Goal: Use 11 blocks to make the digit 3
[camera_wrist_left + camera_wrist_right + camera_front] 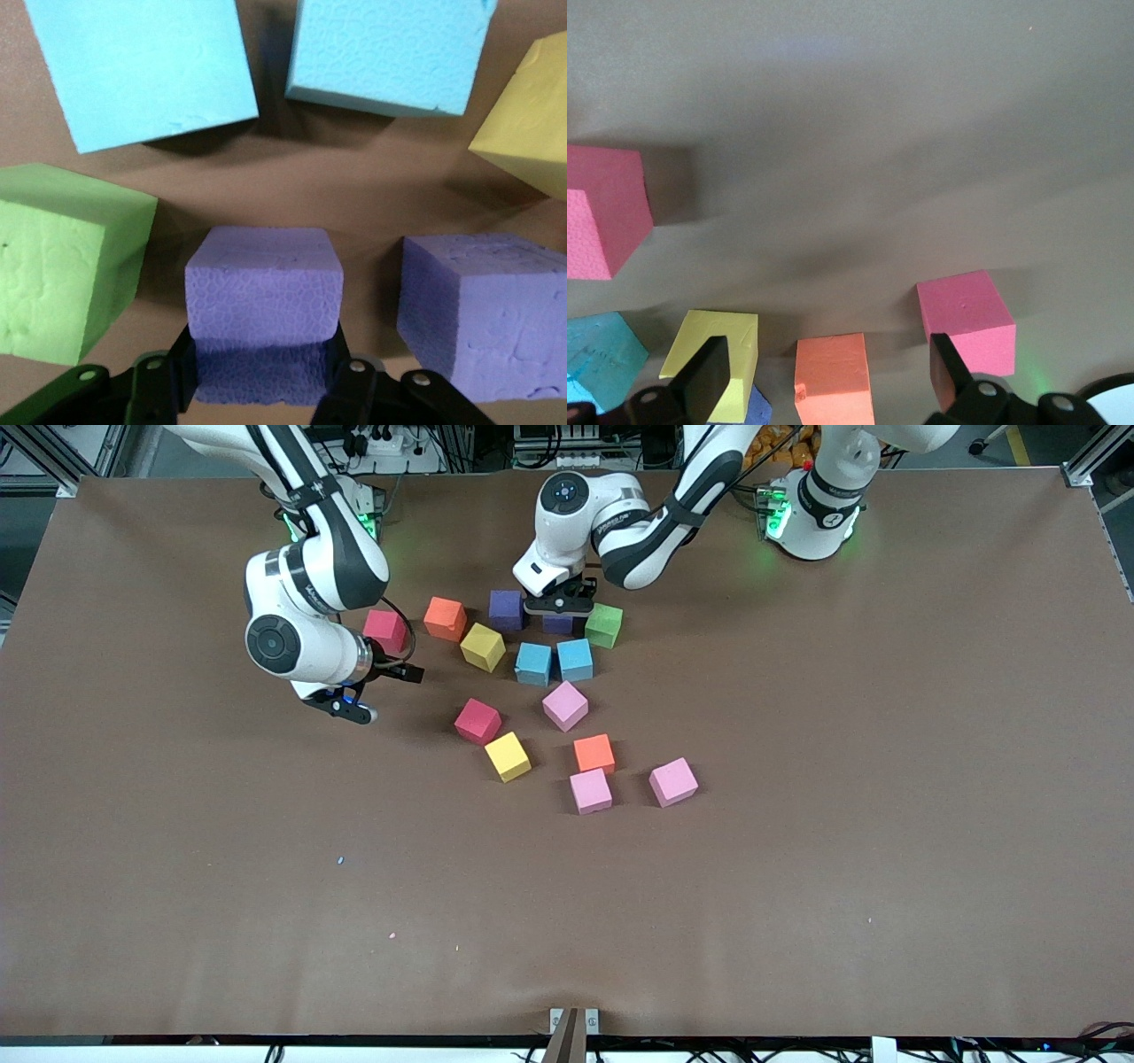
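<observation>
Several blocks lie in a loose cluster mid-table. My left gripper (558, 608) is low over the table, closing on a purple block (263, 292); its fingers (182, 363) are at the block's two sides. Beside this block stand another purple block (506, 609) and a green block (603, 625). Two blue blocks (533, 663) (575, 659) lie just nearer the front camera. My right gripper (379, 689) hangs open and holds nothing, over bare table next to a red block (385, 631). An orange block (833, 376) and a yellow block (713, 359) show between its fingers, farther off.
More blocks lie nearer the front camera: pink (565, 706), red (478, 721), yellow (508, 756), orange (594, 754) and two pink (591, 791) (673, 782). The brown table (797, 868) stretches wide around the cluster.
</observation>
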### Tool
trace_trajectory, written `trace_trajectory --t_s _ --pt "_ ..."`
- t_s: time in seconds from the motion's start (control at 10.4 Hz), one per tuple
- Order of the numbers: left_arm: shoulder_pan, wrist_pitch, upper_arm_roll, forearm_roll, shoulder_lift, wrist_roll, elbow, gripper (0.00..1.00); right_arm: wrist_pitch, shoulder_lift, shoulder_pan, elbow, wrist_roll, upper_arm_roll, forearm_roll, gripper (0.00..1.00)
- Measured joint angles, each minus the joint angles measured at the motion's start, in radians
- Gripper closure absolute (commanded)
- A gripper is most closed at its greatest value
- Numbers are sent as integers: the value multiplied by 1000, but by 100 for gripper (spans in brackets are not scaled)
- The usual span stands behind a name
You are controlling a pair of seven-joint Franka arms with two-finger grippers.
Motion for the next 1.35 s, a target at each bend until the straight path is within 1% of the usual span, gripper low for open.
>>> trace_trajectory --t_s 0.1,0.29,0.38,0.58,0.96,1.06,1.15,1.35 --pt "3 0 2 -4 0 -87 9 100 0 1 0 0 0 0 0 0" --pt "5 0 2 -3 -1 -377 46 100 2 1 0 0 0 -1 0 0" --pt "5 0 0 -3 -4 -491 57 100 3 1 0 0 0 -1 0 0" --pt "5 -40 -5 -7 -19 -671 66 100 5 1 0 0 0 -2 0 0" --pt "4 -196 -22 -130 -123 -1088 74 100 5 1 0 0 0 -4 0 0" --pt "4 -207 -22 -178 -138 -1174 74 100 5 1 0 0 0 -4 0 0" --pt "4 -209 -22 -200 -141 -1272 74 100 5 1 0 0 0 -4 1 0" --pt "4 -192 -21 -204 -134 -1444 73 100 5 1 0 1 0 -4 1 0"
